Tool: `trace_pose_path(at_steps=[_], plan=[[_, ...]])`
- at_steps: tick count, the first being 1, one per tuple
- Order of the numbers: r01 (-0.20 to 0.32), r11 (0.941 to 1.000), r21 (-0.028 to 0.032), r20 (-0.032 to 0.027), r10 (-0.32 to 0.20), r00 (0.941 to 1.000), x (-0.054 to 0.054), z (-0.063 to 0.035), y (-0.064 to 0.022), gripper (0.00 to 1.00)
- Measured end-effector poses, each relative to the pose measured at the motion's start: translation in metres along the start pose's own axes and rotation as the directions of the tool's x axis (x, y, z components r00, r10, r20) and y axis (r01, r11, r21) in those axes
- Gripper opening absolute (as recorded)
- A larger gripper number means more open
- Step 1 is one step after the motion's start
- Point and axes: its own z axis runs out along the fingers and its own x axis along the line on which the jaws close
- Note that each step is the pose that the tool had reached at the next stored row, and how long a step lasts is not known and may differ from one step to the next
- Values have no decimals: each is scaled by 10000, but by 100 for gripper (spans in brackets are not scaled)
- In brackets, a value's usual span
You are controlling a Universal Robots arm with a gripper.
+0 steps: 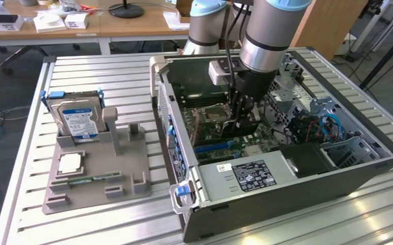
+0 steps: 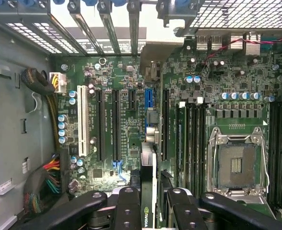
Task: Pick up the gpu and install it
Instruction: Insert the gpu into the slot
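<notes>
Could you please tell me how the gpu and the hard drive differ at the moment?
The gpu is dark and gripped by the gripper inside the computer case; the hard drive is silver with a blue label, standing in the grey holder outside it. Both stand on edge.

A silver-grey cylindrical robot arm with pale blue joint caps (image 1: pixel 268 35) is seen entering the exterior view near twelve o'clock and is held close to vertical. A small pale box (image 1: pixel 218 73) is fixed to its wrist at the nine o'clock side. Below it, the black two-fingered gripper (image 1: pixel 243 118) is pointed towards six o'clock. Its black jointed metal fingers (image 2: pixel 126 206) are closed from both sides onto the gpu (image 2: pixel 148 213), a thin dark card gripped edge-on between them.
</notes>
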Motion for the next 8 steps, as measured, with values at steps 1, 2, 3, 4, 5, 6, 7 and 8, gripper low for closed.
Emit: trace_pose_path(at_steps=[1, 2, 3, 4, 5, 6, 7, 8], plan=[[0, 10000, 0, -1, 0, 10000, 0, 0, 0, 26], [0, 10000, -1, -1, 0, 10000, 0, 0, 0, 26], [0, 10000, -1, -1, 0, 10000, 0, 0, 0, 26], [0, 10000, 0, 0, 0, 10000, 0, 0, 0, 26], [-2, 10000, 0, 1, 2, 10000, 0, 2, 5, 26], [-3, 10000, 2, 3, 3, 10000, 0, 4, 14, 26], [-1, 10000, 2, 4, 1, 10000, 0, 6, 23, 26], [0, 10000, 2, 3, 0, 10000, 0, 8, 35, 26]])
